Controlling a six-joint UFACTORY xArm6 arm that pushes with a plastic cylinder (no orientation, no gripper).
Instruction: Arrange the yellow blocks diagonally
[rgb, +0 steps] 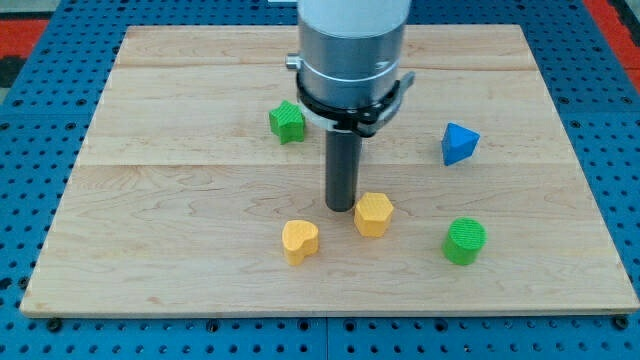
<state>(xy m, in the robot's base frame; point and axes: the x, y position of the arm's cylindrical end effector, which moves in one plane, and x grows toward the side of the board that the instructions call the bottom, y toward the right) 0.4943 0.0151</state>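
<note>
My tip (342, 207) — a bare rod with no gripper to open or close — touches the yellow hexagonal block (373, 214), up-right of the yellow heart-shaped block (300, 240); push gently — that diagonal already reads.

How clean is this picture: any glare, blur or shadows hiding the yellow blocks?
Camera view: even lighting, no glare on the wooden board; only soft short shadows under the blocks. The yellow heart block and yellow hexagon block are sharp. My tip, just left of the hexagon, is crisp too.
</note>
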